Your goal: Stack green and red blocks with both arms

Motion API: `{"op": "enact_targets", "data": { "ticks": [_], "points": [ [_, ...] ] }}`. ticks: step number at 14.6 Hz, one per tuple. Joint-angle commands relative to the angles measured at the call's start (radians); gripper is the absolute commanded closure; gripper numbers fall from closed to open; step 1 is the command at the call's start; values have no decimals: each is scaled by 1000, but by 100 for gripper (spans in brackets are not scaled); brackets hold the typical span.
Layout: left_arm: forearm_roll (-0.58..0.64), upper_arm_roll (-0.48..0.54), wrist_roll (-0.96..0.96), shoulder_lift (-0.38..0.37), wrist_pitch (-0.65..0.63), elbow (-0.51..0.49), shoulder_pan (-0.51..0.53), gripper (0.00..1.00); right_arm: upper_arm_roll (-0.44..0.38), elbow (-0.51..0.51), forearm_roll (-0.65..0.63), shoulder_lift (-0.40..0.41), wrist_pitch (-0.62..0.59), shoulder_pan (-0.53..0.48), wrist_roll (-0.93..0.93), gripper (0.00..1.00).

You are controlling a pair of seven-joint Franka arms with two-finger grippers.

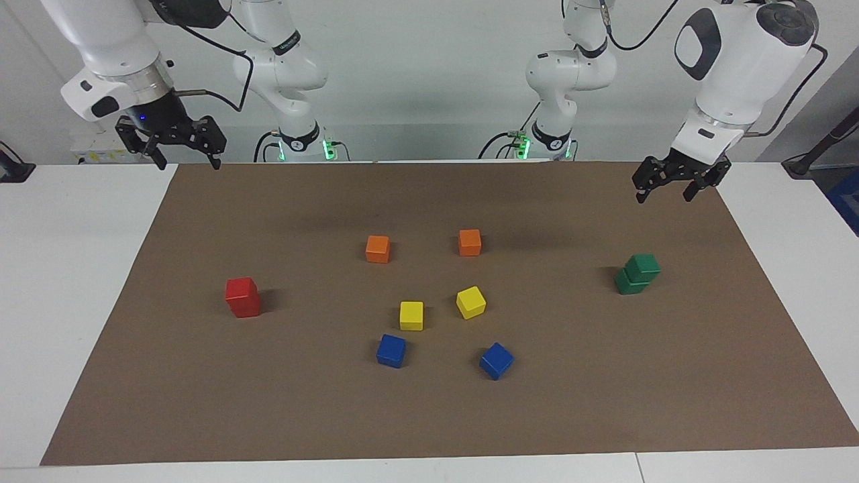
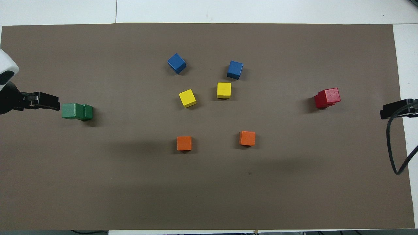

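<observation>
Two dark green blocks (image 1: 637, 274) stand stacked, the top one slightly offset, toward the left arm's end of the brown mat; the stack also shows in the overhead view (image 2: 77, 111). Two red blocks (image 1: 242, 297) stand stacked toward the right arm's end, seen from above too (image 2: 327, 97). My left gripper (image 1: 664, 196) hangs open and empty in the air over the mat's edge, apart from the green stack; it and part of its wrist show from above (image 2: 49, 101). My right gripper (image 1: 189, 163) hangs open and empty over the mat's edge at the right arm's end (image 2: 390, 111).
In the middle of the mat (image 1: 429, 416) lie two orange cubes (image 1: 378, 249) (image 1: 470, 242), two yellow cubes (image 1: 411, 315) (image 1: 471, 302) and two blue cubes (image 1: 391, 351) (image 1: 496, 361). White table (image 1: 67, 268) surrounds the mat.
</observation>
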Motion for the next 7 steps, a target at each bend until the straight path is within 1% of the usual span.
{"op": "enact_targets", "data": {
  "ticks": [1, 7],
  "points": [
    [-4, 5, -4, -13, -15, 0, -3, 0, 7, 0, -12, -5, -6, -7, 11, 0],
    [-4, 3, -4, -13, -15, 0, -3, 0, 7, -3, -12, -8, -5, -9, 16, 0]
  ]
}}
